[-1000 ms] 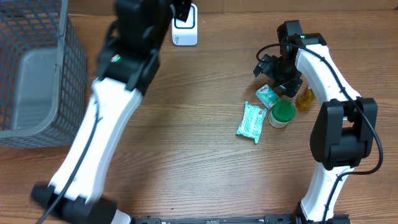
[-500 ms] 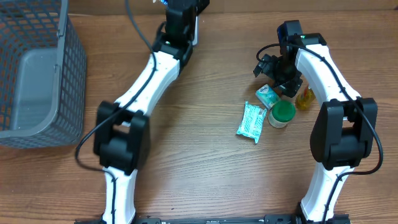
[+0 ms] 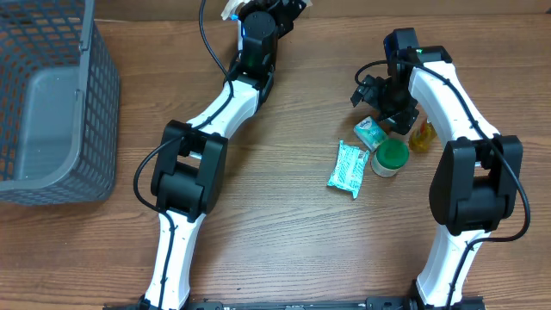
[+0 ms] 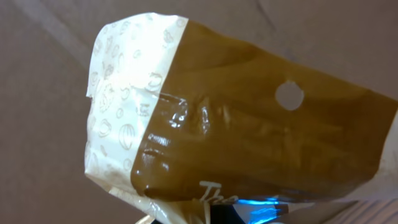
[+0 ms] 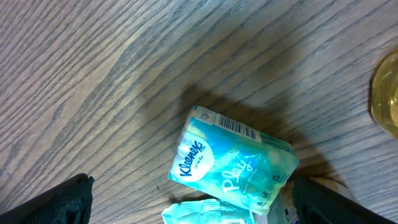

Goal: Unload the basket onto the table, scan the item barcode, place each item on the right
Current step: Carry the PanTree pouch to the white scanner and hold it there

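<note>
A glossy brown and cream snack bag (image 4: 249,124) fills the left wrist view, and my left gripper (image 4: 214,216) is shut on its lower end. No barcode shows on the side I see. A blue glow (image 4: 264,208) shines under the bag. Overhead, the left gripper (image 3: 263,10) reaches to the table's far edge, with a pale corner of the bag (image 3: 231,10) sticking out. My right gripper (image 3: 379,102) hangs open over a teal Kleenex pack (image 5: 233,162), whose barcode (image 5: 231,125) faces up. Its dark fingers (image 5: 59,200) stand on either side of the pack without touching it.
A grey mesh basket (image 3: 52,103) holds the left side. Beside the Kleenex pack (image 3: 371,132) lie a teal wipes packet (image 3: 348,169), a green-lidded jar (image 3: 392,157) and a small yellow bottle (image 3: 421,136).
The left arm has dropped from close under the camera and stretched to the far edge, now covering the white stand that showed there. The right arm has not moved.
</note>
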Motion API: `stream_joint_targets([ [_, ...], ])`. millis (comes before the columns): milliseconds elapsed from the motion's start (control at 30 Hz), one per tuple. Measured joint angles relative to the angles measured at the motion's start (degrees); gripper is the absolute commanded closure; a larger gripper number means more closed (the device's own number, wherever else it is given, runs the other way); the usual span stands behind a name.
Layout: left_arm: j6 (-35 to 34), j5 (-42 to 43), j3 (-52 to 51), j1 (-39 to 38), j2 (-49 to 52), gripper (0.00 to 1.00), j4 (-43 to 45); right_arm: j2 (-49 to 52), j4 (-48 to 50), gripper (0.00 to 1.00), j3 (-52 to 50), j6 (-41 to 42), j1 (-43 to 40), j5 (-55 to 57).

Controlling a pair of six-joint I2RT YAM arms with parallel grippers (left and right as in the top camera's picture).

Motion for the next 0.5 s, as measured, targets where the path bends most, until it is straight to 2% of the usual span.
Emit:
stream_joint_targets([
  [200, 1.4, 2.3, 0.0, 0.0, 1.5, 0.96, 2.4, 0.0, 0.0, 0.0, 0.0, 0.0, 0.0, 0.0],
  [500, 1.1, 4.7, 0.0, 0.0, 1.8, 0.96, -4.8, 0.0, 0.0, 0.0, 0.0, 0.0, 0.0, 0.0],
])
